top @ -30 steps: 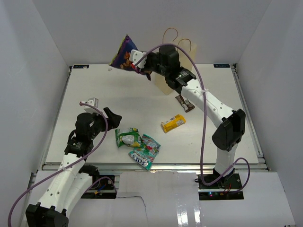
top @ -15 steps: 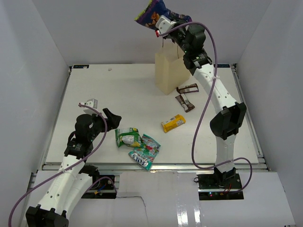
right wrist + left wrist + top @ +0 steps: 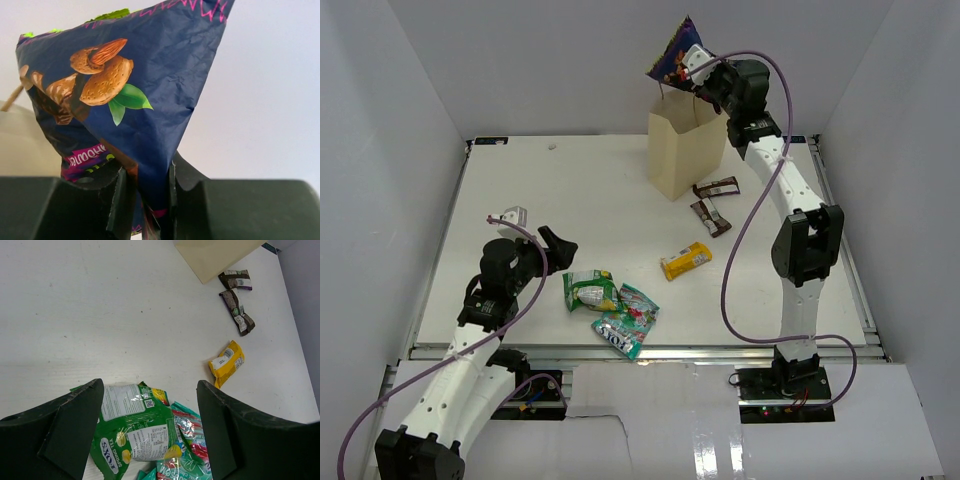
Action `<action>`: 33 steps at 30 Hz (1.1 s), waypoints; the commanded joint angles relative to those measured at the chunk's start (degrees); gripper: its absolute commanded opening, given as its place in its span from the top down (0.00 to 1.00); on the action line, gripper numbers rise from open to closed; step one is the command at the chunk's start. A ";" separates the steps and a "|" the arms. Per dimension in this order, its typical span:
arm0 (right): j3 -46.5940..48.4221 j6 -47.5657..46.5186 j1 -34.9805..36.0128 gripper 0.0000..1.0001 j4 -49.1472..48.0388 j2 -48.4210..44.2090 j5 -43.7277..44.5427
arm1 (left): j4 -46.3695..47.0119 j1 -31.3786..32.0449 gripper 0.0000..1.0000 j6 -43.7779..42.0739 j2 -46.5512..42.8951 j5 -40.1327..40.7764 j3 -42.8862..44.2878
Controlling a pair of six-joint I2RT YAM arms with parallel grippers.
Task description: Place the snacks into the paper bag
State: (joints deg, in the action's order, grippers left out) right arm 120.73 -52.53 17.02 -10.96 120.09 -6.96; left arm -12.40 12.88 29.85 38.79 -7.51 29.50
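Purple candy bag (image 3: 672, 55) tip-up above paper bag (image 3: 682, 155), clamped in right tool (image 3: 694, 62), left tool (image 3: 533, 230) agape

- Bright, even white light is flooding the top view; the arms are casting only faint, soft shadows on the table (image 3: 570, 190).
- In the left wrist view, the green pouch (image 3: 132, 435) at six o'clock is throwing off small glare patches.
- In the right wrist view, the purple candy bag (image 3: 150, 85) is showing crisp print, while the right gripper (image 3: 149, 175) at six o'clock is sitting in near-black shade.
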 commanded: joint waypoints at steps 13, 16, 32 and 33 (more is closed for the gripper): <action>-3.30 16.50 -6.47 0.90 -19.71 -9.62 -11.84 | 1.59 0.04 0.14 0.83 -0.99 -0.84 -1.28; -3.74 16.06 -6.73 0.92 -20.85 -8.56 -14.22 | 1.59 0.04 0.14 0.92 -0.82 -0.93 -1.20; -4.71 14.66 -6.82 0.92 -30.34 -4.17 -20.89 | 1.42 0.12 0.14 0.74 -0.11 -0.84 -1.11; -4.10 14.04 -6.82 0.92 -31.57 -3.73 -21.77 | 1.42 0.04 0.14 0.74 0.06 -0.93 -1.11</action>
State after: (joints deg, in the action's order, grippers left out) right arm 113.84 -36.64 10.28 -25.21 116.84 -27.33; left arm -11.60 12.88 30.50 38.85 -7.94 28.38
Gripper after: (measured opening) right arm 0.286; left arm 0.853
